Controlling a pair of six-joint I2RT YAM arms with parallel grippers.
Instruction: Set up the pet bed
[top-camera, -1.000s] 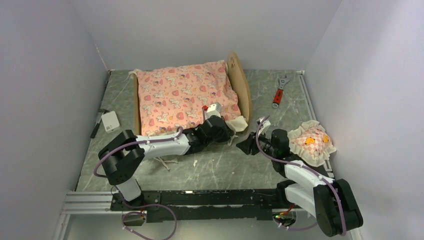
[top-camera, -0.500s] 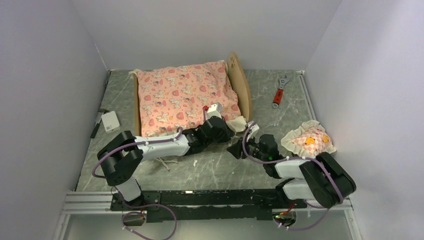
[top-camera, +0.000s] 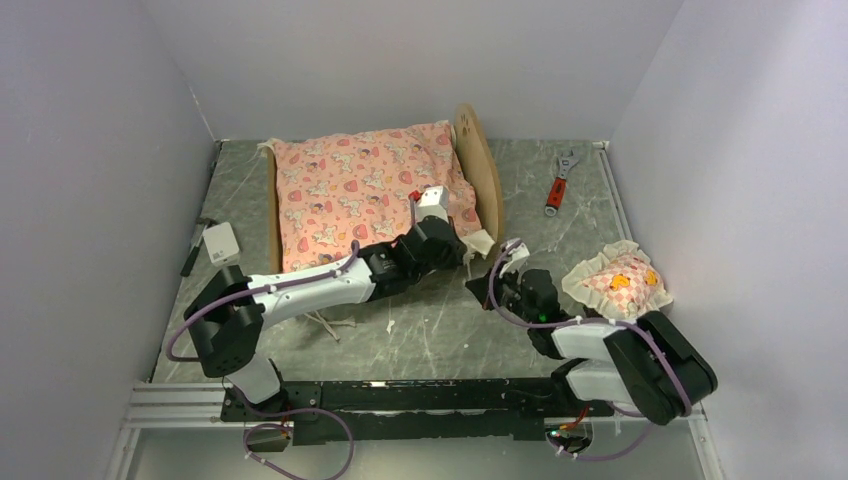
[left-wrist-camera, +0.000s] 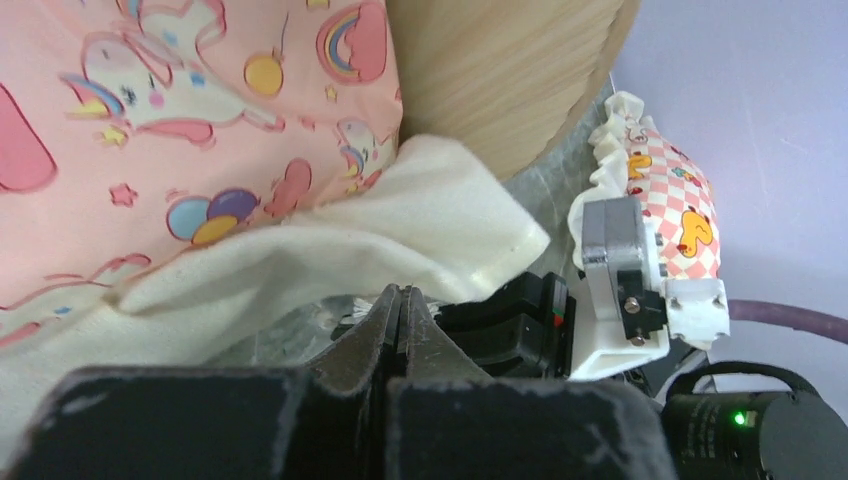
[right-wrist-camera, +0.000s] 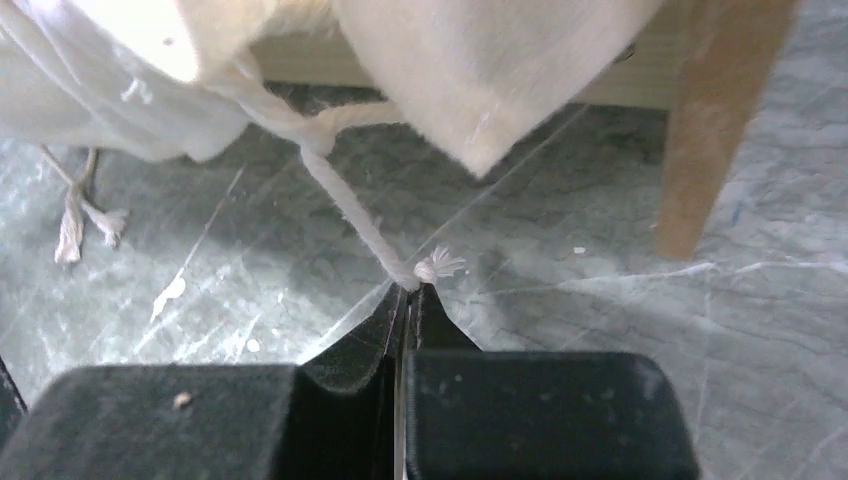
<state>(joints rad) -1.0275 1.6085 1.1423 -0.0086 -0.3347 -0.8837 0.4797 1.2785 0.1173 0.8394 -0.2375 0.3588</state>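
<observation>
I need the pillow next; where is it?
In the top view, the pillow lies at the far right, beside the right arm, nearer than the wrench.

- Three plain, pale walls box in the workspace: the left wall (top-camera: 90, 150), the back wall (top-camera: 420, 60) and the right wall (top-camera: 740, 150), all with a faint lavender-grey tint.
- The tabletop (top-camera: 450, 330) is grey-green marbled stone-look, veined in white, with fine pale scratches and flecks seen up close.
- An aluminium rail (top-camera: 170, 405) runs along the table's near edge.
- The light is even and diffuse, with soft shadows.
</observation>
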